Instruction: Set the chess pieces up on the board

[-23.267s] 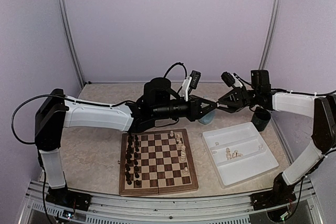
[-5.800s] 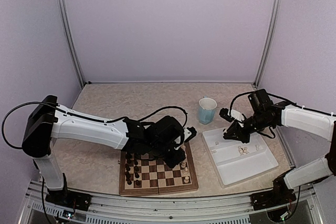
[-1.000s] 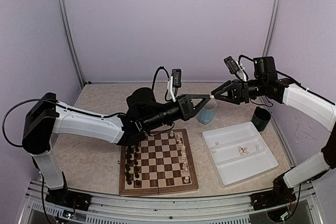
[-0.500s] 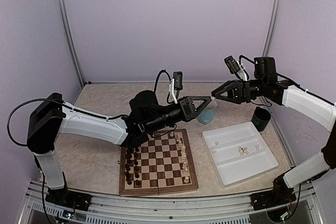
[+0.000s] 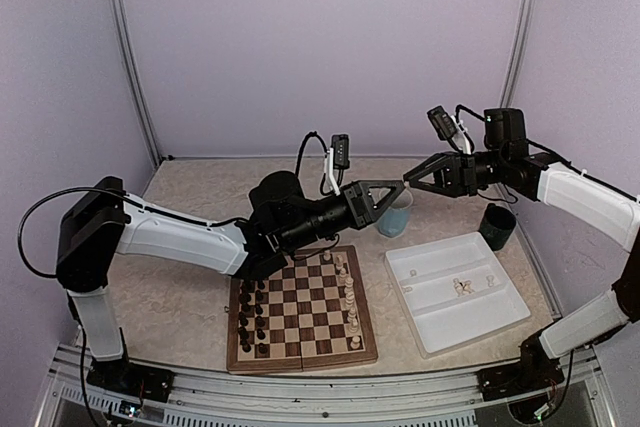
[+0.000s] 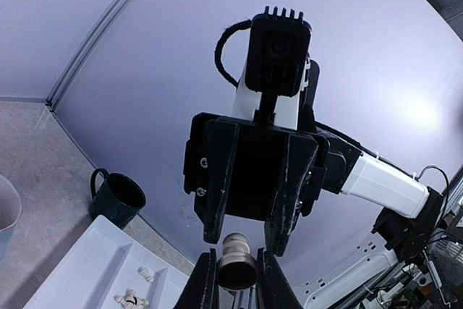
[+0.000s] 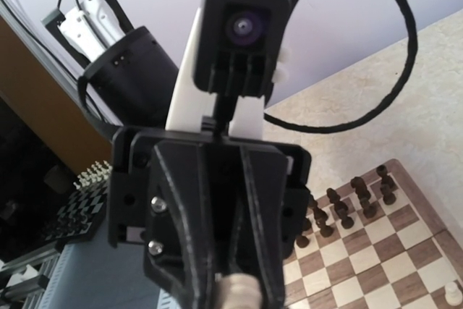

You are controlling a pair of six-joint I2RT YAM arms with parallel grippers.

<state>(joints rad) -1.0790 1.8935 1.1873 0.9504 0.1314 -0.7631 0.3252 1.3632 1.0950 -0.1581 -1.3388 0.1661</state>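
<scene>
The board (image 5: 300,307) lies at the near middle of the table (image 5: 180,287). Dark pieces (image 5: 250,312) fill its two left files, and a few cream chess pieces (image 5: 348,295) stand along its right side. Just right of the board sits a white tray (image 5: 440,335) with several loose pieces (image 5: 462,287) of the same cream colour lying in it. Behind the board stands a pale blue cup (image 5: 397,215), and a dark green mug (image 5: 497,225) stands beyond the tray's far corner. In the air by the cup, the left gripper (image 5: 398,188) and right gripper (image 5: 408,182) meet tip to tip. The left wrist view shows the left fingers (image 6: 205,284) pressed against both sides of a single piece (image 6: 237,271), clamped on it. The right gripper's fingers flank the head of that piece, but I cannot tell whether they grip it or stand apart
</scene>
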